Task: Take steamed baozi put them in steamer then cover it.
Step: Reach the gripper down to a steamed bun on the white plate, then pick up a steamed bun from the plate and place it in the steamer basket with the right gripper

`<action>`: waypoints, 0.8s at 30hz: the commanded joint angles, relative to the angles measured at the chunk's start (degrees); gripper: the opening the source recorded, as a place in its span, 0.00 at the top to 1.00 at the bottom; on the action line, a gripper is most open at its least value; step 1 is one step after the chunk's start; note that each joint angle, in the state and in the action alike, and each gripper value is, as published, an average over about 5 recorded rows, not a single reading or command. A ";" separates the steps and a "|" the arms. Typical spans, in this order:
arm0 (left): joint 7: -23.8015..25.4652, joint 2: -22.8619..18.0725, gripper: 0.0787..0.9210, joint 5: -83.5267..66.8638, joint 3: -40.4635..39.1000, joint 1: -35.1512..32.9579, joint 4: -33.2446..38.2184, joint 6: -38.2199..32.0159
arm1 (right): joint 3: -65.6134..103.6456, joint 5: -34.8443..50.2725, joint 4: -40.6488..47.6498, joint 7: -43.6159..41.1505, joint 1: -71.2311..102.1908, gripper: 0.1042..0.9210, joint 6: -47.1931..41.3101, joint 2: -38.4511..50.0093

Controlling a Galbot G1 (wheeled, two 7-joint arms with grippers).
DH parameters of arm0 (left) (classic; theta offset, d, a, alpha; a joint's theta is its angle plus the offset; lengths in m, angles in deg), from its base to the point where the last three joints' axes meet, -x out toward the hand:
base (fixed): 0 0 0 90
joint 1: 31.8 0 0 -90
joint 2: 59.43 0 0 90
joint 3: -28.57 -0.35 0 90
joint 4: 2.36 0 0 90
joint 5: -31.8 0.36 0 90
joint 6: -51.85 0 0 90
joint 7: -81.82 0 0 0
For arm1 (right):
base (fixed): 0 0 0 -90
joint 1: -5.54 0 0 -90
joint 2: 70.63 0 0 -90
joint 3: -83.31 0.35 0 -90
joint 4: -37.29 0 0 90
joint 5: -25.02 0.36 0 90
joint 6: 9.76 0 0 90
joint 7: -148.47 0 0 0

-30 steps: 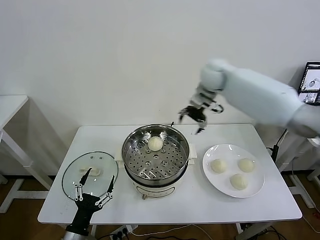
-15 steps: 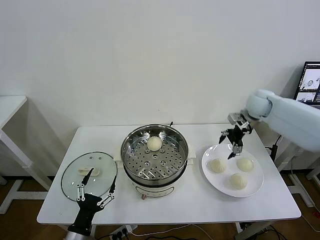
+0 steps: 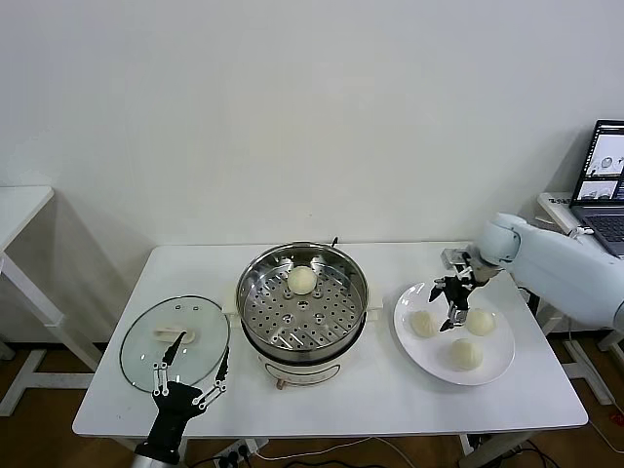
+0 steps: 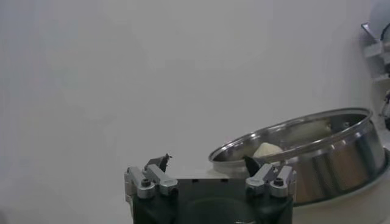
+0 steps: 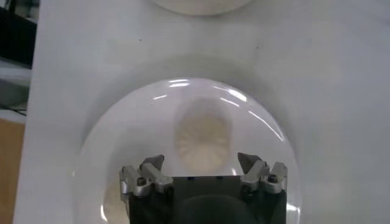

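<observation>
Our right gripper, fingers wide, hovers over the plate at three o'clock of the steamer; our left gripper, also wide, waits by the cover.

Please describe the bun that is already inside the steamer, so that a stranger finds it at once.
At the centre of the white table stands the shiny steel steamer. One cream-white bun lies on its perforated tray, toward the far side. The other buns lie on the white plate.

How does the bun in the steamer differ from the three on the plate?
Place: the bun in the steamer sits on the perforated tray of the steamer; the three buns on the plate lie on the white plate.
Company: the first is alone; the others are grouped.
Access: the open right claw hangs over the plate buns; nothing is above the steamer bun.
Shared: all round, cream-white, pleated on top.
</observation>
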 commanded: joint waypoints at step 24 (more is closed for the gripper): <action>-0.05 -0.64 0.12 -0.16 0.48 -0.40 0.57 -0.25 | 2.83 -2.49 0.21 -0.44 -1.42 0.32 -0.38 -1.96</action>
